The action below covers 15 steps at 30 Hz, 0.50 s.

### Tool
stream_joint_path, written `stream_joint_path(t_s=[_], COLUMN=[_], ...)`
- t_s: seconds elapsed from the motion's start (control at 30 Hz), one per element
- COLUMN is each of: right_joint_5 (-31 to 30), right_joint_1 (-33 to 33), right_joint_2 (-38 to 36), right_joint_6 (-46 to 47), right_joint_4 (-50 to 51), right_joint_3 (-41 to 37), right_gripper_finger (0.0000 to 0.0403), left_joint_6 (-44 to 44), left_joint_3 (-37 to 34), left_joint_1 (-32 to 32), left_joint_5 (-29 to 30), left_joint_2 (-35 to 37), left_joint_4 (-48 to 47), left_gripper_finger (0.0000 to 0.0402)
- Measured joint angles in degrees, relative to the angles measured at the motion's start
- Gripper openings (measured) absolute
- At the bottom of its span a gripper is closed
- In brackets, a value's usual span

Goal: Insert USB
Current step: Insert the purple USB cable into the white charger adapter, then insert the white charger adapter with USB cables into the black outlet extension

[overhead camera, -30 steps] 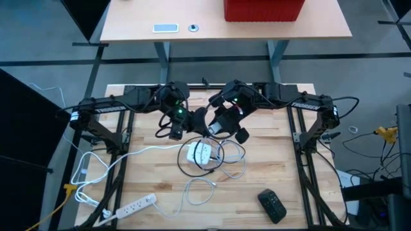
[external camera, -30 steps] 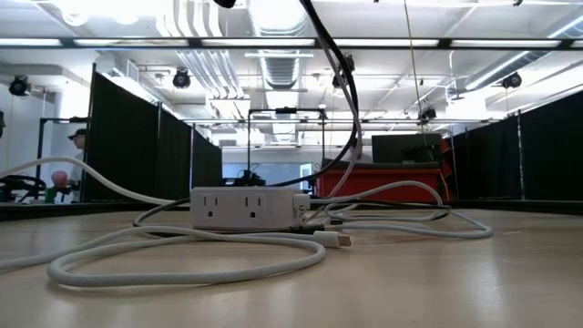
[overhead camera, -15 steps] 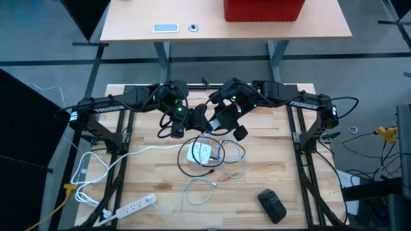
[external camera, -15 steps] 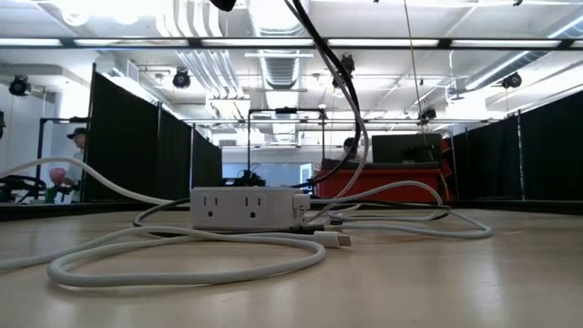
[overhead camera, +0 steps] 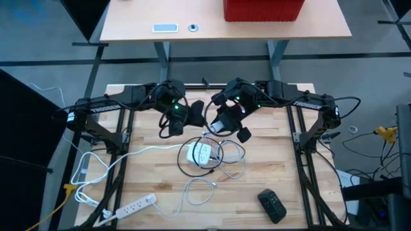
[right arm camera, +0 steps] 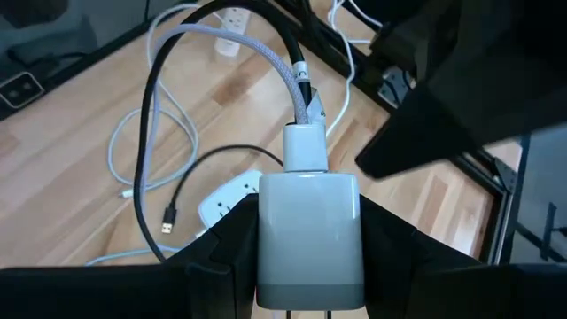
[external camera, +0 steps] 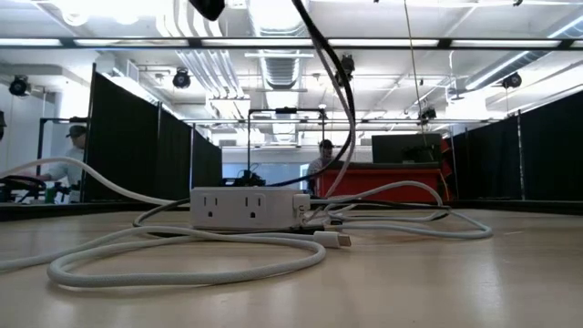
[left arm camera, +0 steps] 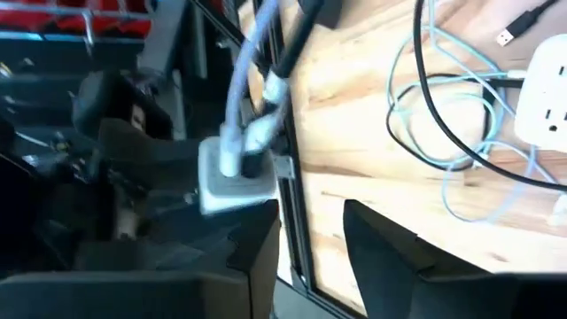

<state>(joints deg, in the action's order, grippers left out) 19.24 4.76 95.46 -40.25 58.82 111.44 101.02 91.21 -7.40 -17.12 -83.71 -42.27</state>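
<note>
My right gripper point(overhead camera: 221, 122) hangs above the table's far middle, shut on a white charger block point(right arm camera: 308, 230). A white braided cable's plug point(right arm camera: 305, 146) and a black cable point(right arm camera: 266, 22) stick out of the block's outward face. The left wrist view also shows the block point(left arm camera: 235, 182). My left gripper point(left arm camera: 310, 257) stands open just to the left of it point(overhead camera: 192, 108), with nothing between its fingers. Both cables run down to the white power strip point(overhead camera: 200, 153) lying flat on the table, which the low view shows too point(external camera: 246, 208). A loose black USB plug point(right arm camera: 168, 221) lies beside the strip. My right gripper pinches the charger block by two opposite side faces point(right arm camera: 266, 239) between its two fingers. The block's cable end points away from the gripper. The block is lifted clear of the table, and its two cables curve slack down to the tabletop.
Loops of white and black cable point(overhead camera: 218, 168) lie around the power strip. A second, longer power strip point(overhead camera: 135, 205) lies near the table's front left, and a dark remote point(overhead camera: 272, 205) at the front right. A desk with a red box point(overhead camera: 263, 9) stands beyond the table.
My left gripper has drawn back a little toward the table's far left, away from the charger block. My right gripper has kept its hold on the block at about the same place.
</note>
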Motion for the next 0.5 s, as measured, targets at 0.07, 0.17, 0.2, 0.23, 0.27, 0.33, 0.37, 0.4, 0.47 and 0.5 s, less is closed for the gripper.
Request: stream_joint_path(t_s=[0.07,0.17,0.2,0.23,0.27,0.33,0.37,0.4,0.47,0.5], right_joint_5=[-0.5,-0.9,-0.8,-0.8,-0.9,-0.9,-1.1,-1.1,-1.2,-1.2], right_joint_1=[0.1,0.1,0.1,0.1,0.1,0.1,0.1,0.1,0.5,0.6], right_joint_2=[0.1,0.2,0.2,0.2,0.2,0.2,0.2,0.2,0.2,0.2], right_joint_6=[0.5,1.8,2.0,2.2,2.4,2.8,2.8,2.8,2.8,2.8], right_joint_4=[0.1,0.1,0.1,0.1,0.2,0.2,0.2,0.0,-1.1,-1.5], right_joint_3=[0.0,0.0,0.0,0.0,0.0,-0.1,-0.1,-0.1,-0.1,-0.1], right_gripper_finger=[0.0124,0.0124,0.0124,0.0124,0.0124,0.0124,0.0124,0.0124,0.0124,0.0124], left_joint_6=[-1.8,-7.9,-10.8,-13.5,-16.0,-20.6,-22.8,-25.0,-29.0,-30.7], left_joint_3=[0.0,0.0,0.0,0.0,0.0,0.0,0.0,0.0,0.0,0.0], left_joint_1=[-0.1,-1.4,-2.0,-2.7,-3.5,-5.0,-5.8,-6.6,-8.1,-8.7], left_joint_5=[1.4,2.5,2.5,2.6,2.6,2.5,2.5,2.4,2.3,2.4], left_joint_2=[0.6,1.5,1.7,1.8,1.9,2.1,2.2,2.3,2.7,3.1], left_joint_4=[0.1,0.3,0.2,0.0,-0.5,-2.9,-3.9,-4.7,-5.4,-5.2], left_gripper_finger=[0.0109,0.0108,0.011,0.0111,0.0111,0.0107,0.0101,0.0095,0.0079,0.007])
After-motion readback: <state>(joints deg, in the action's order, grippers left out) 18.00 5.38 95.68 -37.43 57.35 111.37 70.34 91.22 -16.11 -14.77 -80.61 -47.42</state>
